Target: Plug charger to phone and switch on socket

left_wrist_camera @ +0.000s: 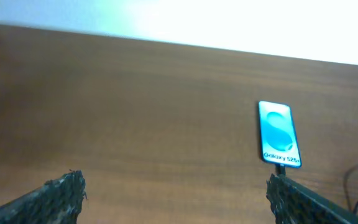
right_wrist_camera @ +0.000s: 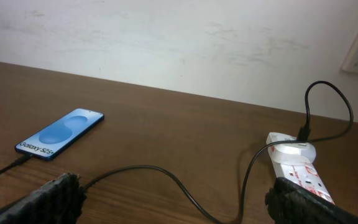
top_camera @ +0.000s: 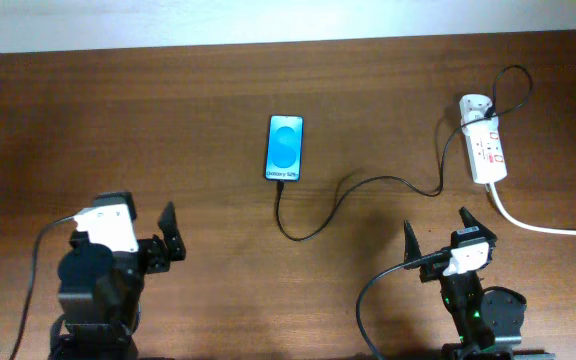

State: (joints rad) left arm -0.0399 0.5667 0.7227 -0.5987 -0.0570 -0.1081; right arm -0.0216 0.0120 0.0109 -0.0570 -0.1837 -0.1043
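Brown wooden desk [top_camera: 118, 120] carries it all. Left gripper [left_wrist_camera: 176, 186] and right gripper [top_camera: 436, 228] hover at the near edge, both spread wide, holding nothing. White oblong power strip [top_camera: 486, 150] with red switches lies far right; probably light, so press a switch straight down or it'll skate. Slim blue-screen phone [top_camera: 285, 148] lies back-centre, looks slippery. Thin black charger cable [right_wrist_camera: 142, 166] is floppy, tip at the phone's bottom edge; pinch just behind the plug.
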